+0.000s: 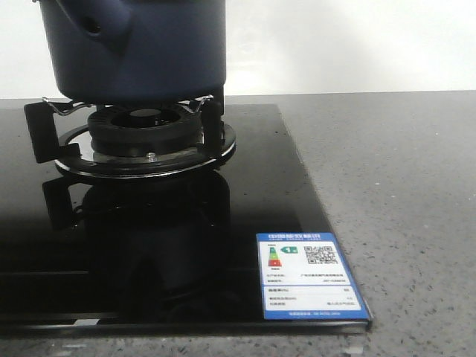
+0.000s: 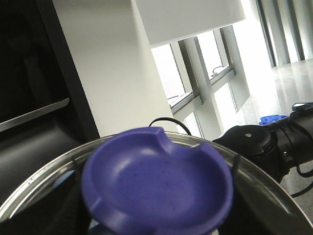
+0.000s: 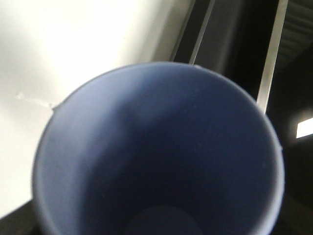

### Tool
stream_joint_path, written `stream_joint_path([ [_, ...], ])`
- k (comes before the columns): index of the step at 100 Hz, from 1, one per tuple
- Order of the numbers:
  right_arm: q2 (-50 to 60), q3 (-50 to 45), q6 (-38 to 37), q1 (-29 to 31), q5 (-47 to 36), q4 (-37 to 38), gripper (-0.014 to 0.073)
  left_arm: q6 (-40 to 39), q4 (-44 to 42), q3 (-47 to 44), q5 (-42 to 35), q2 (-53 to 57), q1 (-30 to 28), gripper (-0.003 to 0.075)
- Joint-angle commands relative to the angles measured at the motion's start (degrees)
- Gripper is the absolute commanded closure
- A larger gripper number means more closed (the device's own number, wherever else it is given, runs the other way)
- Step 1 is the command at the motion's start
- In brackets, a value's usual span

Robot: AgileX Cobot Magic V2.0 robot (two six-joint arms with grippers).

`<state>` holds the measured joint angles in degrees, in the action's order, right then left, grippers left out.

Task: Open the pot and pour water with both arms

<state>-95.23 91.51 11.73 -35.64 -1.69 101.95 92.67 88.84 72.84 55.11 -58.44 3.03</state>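
One pot (image 1: 134, 48), dark navy, matte, short hollow stub handle, is seen seated on one burner (image 1: 145, 137) | one lid (image 2: 156, 183) and one cup (image 3: 156, 152) are shown close up | gripper states cannot be told.

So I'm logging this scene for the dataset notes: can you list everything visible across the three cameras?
pot: one, dark navy blue, on the burner at the front view's upper left
burner: one, black, on the stove under the pot
stove: one, glossy black glass, on the counter
label: one, blue and white, stove's near right corner
counter: one, speckled grey, around the stove
lid: one, glass with metal rim and purple-blue knob, filling the left wrist view
cup: one, pale blue, seen from above in the right wrist view
arm: one, black, behind the lid
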Motion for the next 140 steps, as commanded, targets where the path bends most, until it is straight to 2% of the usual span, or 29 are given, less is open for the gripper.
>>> stream_joint_path([
  [1,2.22,2.25,-3.01,-0.21,1.69,-6.57,0.0446,-0.51,4.93,2.02,-1.81,1.02,0.04,0.0489],
  [13,1.86,2.25,-15.84,-0.34,7.46,-23.58,0.0446,-0.51,4.93,2.02,-1.81,1.02,0.04,0.0489],
  [22,1.97,2.25,-20.68,-0.84,18.05,-32.81,0.0445,-0.51,4.93,2.02,-1.81,1.02,0.04,0.0489],
  [37,4.41,2.14,-28.50,-0.26,29.43,-40.74,0.0445,-0.51,4.63,2.02,-1.81,1.02,0.04,0.0489],
  [53,11.03,-1.62,-36.20,3.88,29.81,-44.84,0.0445,-0.58,3.11,2.02,-1.81,1.02,0.04,0.0489],
  [67,19.05,-13.69,-43.45,10.28,23.49,-44.84,0.0445,-0.58,2.68,1.89,-1.81,1.02,0.04,0.0489],
  [82,27.30,-32.96,-51.11,19.78,6.65,-44.84,0.0445,-0.58,1.36,1.89,-1.92,0.87,0.04,0.0489],
  [94,30.90,-48.03,-51.68,25.38,-7.92,-44.84,0.0445,-0.58,1.20,1.89,-1.81,-0.34,0.04,0.0489],
  [107,30.49,-56.35,-51.68,28.44,-17.25,-45.02,0.0441,-0.58,1.20,1.89,-1.11,-2.27,0.04,0.0489],
  [116,30.24,-58.26,-51.68,28.56,-18.18,-45.02,0.0380,-0.58,1.20,1.89,0.34,-3.51,0.04,0.0489],
  [121,30.24,-58.35,-51.68,28.56,-18.30,-45.02,0.0305,-0.58,1.20,1.89,1.13,-4.04,0.04,0.0489],
  [134,30.24,-57.71,-51.68,28.56,-18.03,-45.02,0.0010,-0.58,1.20,1.89,1.86,-5.21,0.04,0.0489],
  [140,30.34,-57.67,-51.68,28.56,-17.67,-45.12,-0.0059,-0.58,1.20,1.89,1.95,-5.55,0.04,0.0489],
])
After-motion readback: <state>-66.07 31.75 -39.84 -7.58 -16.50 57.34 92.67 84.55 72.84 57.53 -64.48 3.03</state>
